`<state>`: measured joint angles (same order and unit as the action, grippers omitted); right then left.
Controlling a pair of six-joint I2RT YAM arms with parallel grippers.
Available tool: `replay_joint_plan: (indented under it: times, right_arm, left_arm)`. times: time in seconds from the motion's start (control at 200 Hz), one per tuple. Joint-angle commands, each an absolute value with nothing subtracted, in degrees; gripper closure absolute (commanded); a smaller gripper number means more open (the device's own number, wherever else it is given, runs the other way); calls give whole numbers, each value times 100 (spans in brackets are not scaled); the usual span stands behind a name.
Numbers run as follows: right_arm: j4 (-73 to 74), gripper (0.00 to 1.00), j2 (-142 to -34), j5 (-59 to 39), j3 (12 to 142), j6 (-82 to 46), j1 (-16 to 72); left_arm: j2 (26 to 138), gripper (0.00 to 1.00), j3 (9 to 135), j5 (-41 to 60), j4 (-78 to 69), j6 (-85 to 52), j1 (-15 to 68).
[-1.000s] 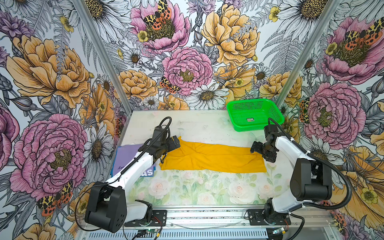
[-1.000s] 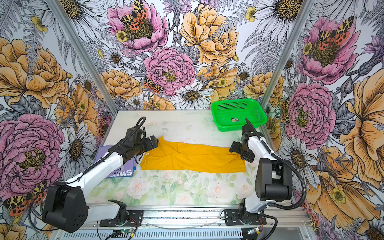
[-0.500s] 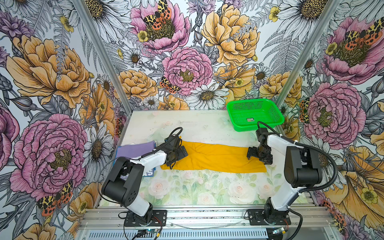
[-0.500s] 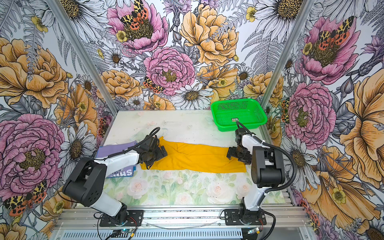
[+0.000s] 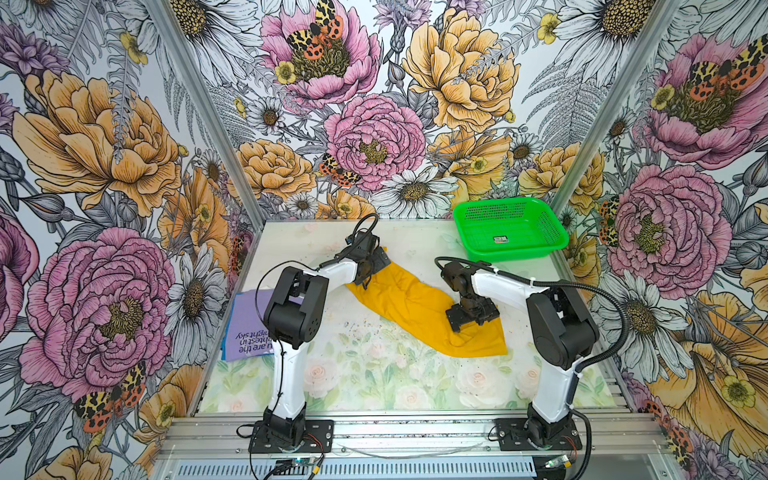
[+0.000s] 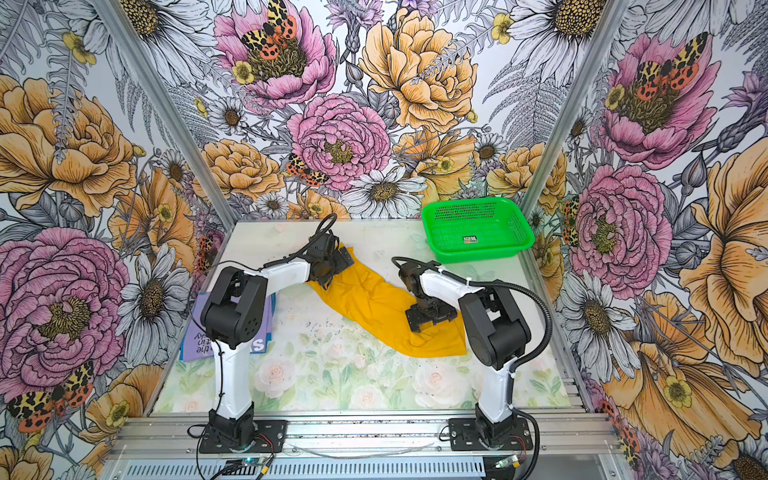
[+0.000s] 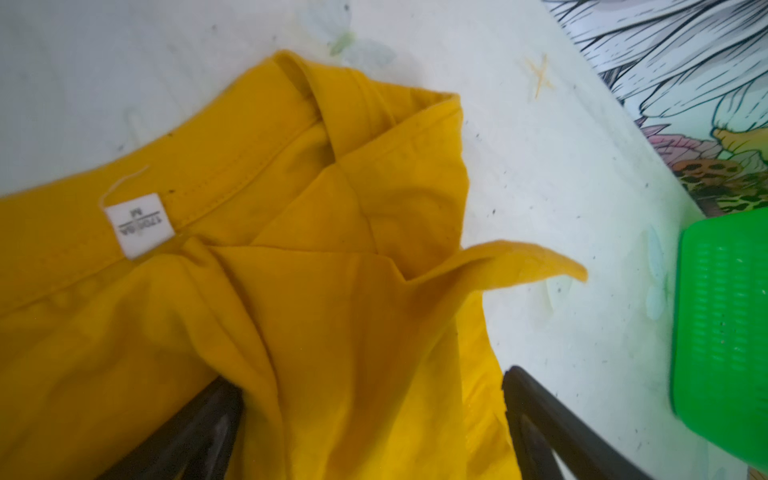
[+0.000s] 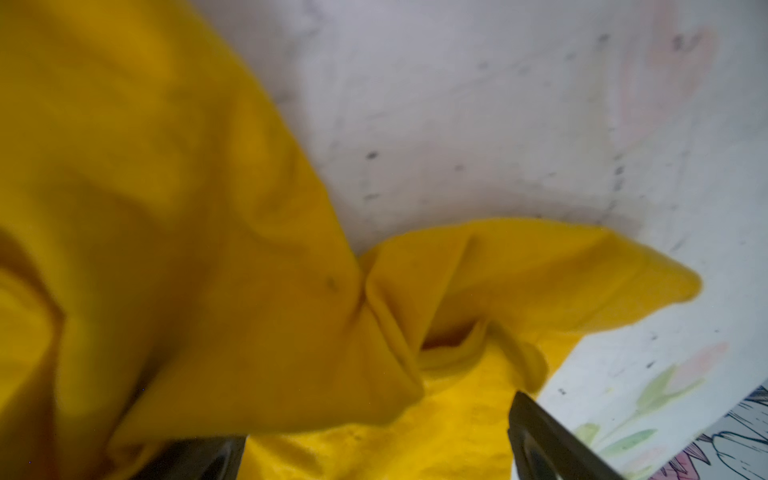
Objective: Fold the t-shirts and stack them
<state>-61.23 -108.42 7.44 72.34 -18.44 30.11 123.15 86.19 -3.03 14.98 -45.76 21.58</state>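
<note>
Moved: yellow shirt (image 5: 415,303) lay straight across a sec ago, now it's skewed on a diagonal. L gripper (image 5: 376,261) has gone farther back w/ its end. R gripper (image 5: 471,318) has come in toward the middle and front.
Top views, yellow shirt: stretches btwn the two grippers in both top views (image 6: 374,307). Far end is under L gripper (image 6: 340,261), near end under R gripper (image 6: 430,316). It lies on the table (image 5: 374,374), wrinkled mid-way.
Top views, purple shirt (image 5: 245,328): well apart from L gripper, back beside that arm's elbow. White print faces up, and the arm partly hides it (image 6: 197,332).
Top views, basket (image 5: 519,251): green, beyond R gripper toward the back corner. Well apart from it and not touching either shirt (image 6: 478,253).
L wrist, hand: L gripper (image 7: 372,380) has its fingers (image 7: 187,436) spread wide, w/ yellow shirt (image 7: 291,311) bunched btwn them. No pinch on the cloth that I can see.
L wrist, rest: white neck label (image 7: 139,226) sits ahead of the fingers, off to one side, on the collar band. Basket (image 7: 723,324) is out past the other finger, clear of the cloth.
R wrist, hand: blurry, but R gripper (image 8: 376,419) is spread wide too, fingers (image 8: 548,432) well apart.
R wrist, shirt: a folded corner of yellow shirt (image 8: 187,208) lies btwn and ahead of the fingers on the table (image 8: 498,104), not clamped as far as I can see.
</note>
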Motion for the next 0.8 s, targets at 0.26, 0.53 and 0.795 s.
replay_joint_plan:
  times: [0.26,0.53,0.795]
  right_arm:
    - [-4278,1,-10310,-2583,5978,-4080,5362]
    - [-4083,1,-8548,-2231,5107,-4944,5420]
    - [-4067,1,-7512,-1795,4755,-4605,4396]
  left_arm:
    - [14512,7,11472,965,1783,-3750,2100]
    - [15568,6,13881,2383,2054,-3511,1972]
    - [13591,1,12324,2914,2012,-2908,1709]
